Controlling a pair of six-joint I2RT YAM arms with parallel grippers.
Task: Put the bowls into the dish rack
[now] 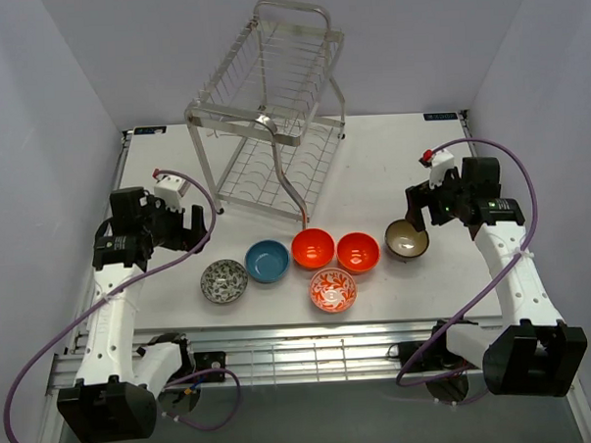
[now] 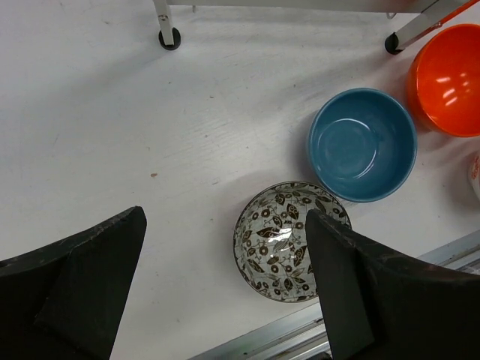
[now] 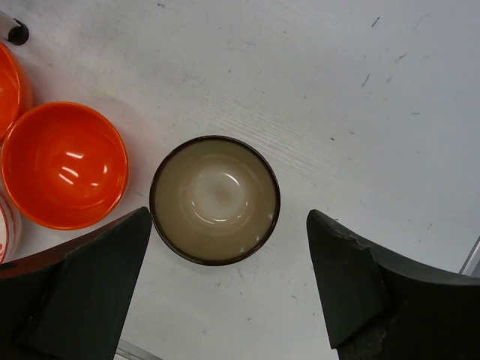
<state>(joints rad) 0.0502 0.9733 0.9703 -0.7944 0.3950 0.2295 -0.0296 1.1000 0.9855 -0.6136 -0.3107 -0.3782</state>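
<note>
The silver wire dish rack (image 1: 271, 115) stands at the back of the table and holds no bowls. Six bowls sit in front of it: grey patterned (image 1: 225, 280), blue (image 1: 268, 261), two orange (image 1: 312, 248) (image 1: 358, 252), red-and-white (image 1: 333, 289), and dark brown with cream inside (image 1: 407, 239). My left gripper (image 1: 193, 226) is open and empty, above and left of the grey patterned bowl (image 2: 281, 240), with the blue bowl (image 2: 363, 144) beyond. My right gripper (image 1: 417, 204) is open and empty, hovering over the dark brown bowl (image 3: 215, 199), beside an orange bowl (image 3: 64, 165).
The rack's feet (image 2: 169, 36) rest on the white table behind the bowls. A metal rail (image 1: 301, 354) runs along the table's front edge. Grey walls close in the left, right and back. Purple cables (image 1: 520, 187) loop from both arms.
</note>
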